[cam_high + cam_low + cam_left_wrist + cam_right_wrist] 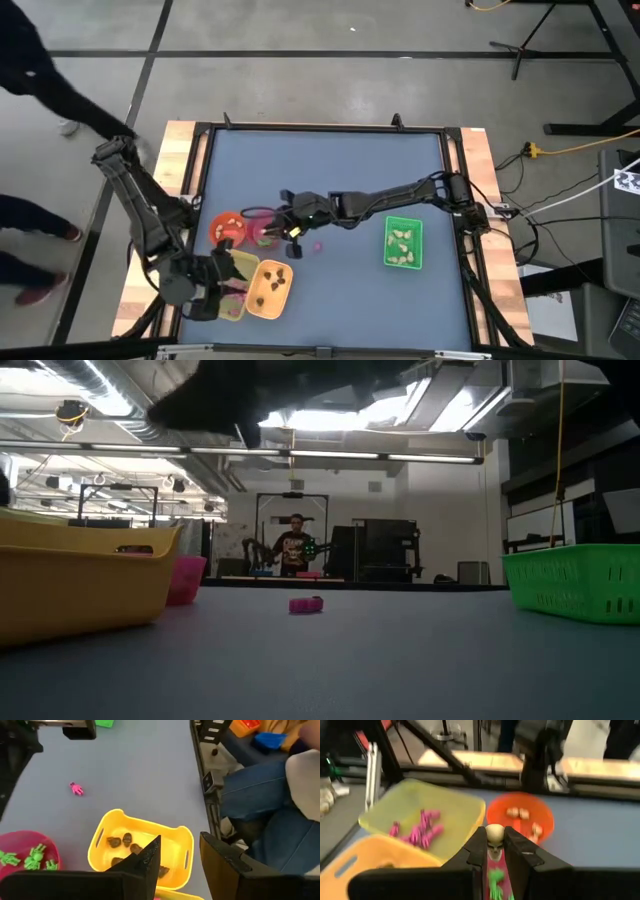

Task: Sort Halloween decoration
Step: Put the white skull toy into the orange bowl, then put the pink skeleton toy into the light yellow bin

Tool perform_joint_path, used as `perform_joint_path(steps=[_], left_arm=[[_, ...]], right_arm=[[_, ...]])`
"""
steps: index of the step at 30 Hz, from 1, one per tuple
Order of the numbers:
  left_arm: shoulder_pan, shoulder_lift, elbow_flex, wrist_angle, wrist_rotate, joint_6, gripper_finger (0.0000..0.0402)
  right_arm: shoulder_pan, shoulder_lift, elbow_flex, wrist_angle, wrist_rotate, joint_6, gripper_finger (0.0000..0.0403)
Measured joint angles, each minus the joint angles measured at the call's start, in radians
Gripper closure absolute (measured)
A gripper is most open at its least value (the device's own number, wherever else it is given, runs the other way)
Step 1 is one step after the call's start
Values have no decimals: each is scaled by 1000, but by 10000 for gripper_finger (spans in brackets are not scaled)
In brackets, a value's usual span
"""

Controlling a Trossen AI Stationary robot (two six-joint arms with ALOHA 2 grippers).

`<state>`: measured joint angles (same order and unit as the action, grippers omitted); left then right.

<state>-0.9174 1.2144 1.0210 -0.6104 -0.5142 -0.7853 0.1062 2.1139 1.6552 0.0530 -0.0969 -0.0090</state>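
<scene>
Right hand [495,851] pinched shut on a cream-white skull trinket [494,836], upright between the fingers, above the pink bowl [262,229]; orange bowl [520,816] (cream pieces inside) just beyond, to the left. Left hand [179,862] half open, empty, over the yellow tray [142,847].

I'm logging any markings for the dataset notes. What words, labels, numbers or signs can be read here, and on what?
No readable text in any view.
A black-and-white patterned tag at the high view's right edge shows no legible characters.
The trays, bowls and trinkets show no lettering.
</scene>
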Motion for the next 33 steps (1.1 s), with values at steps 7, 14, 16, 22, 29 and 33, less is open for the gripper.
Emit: perform_joint_path(steps=[7, 14, 16, 22, 29, 33], left_arm=[[-44, -35, 0, -10, -56, 7, 282], [-55, -44, 0, -11, -85, 10, 282], [-55, -44, 0, -11, -90, 10, 282], [-55, -44, 0, -10, -98, 10, 282], [-55, -44, 0, -11, -104, 10, 282], [-54, -44, 0, -10, -112, 10, 282]], right_arm=[[-15, 37, 2, 240, -1, 0, 355], [-18, 182, 143, 344, -9, -1, 355], [-18, 246, 221, 345, -9, -21, 355], [-17, 414, 409, 333, -8, -103, 354], [-23, 479, 461, 331, 15, -105, 325], [-31, 478, 461, 321, 33, -105, 287]])
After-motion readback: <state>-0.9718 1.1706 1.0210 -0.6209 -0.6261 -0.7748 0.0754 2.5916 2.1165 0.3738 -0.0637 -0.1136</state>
